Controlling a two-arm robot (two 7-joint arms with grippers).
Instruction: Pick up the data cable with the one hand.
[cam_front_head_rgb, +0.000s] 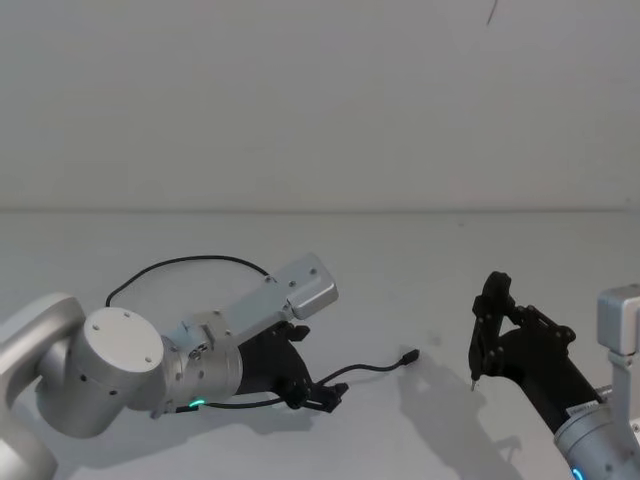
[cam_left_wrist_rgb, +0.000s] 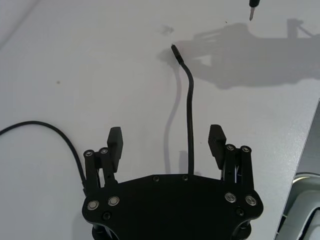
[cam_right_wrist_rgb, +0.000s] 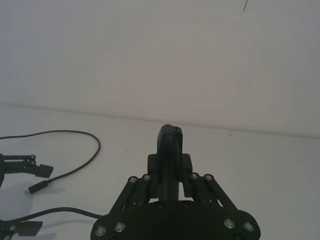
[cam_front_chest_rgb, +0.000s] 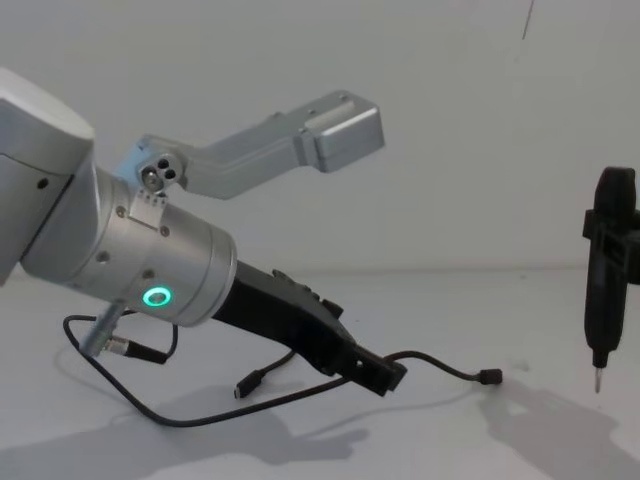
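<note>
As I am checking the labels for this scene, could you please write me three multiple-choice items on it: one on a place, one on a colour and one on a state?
1. Where does the data cable run at the left gripper?
A. between its jaws
B. hanging from the right gripper
C. coiled on top of it

2. What colour is the glowing ring behind the left gripper?
A. red
B. green
C. yellow

3. How is the right gripper?
A. open and empty
B. shut on the data cable
C. shut on the pen-shaped tool

Answers:
1 A: the left wrist view shows the cord passing between the parted jaws.
2 B: the chest view shows it green.
3 C: its jaws clamp the tool.
</note>
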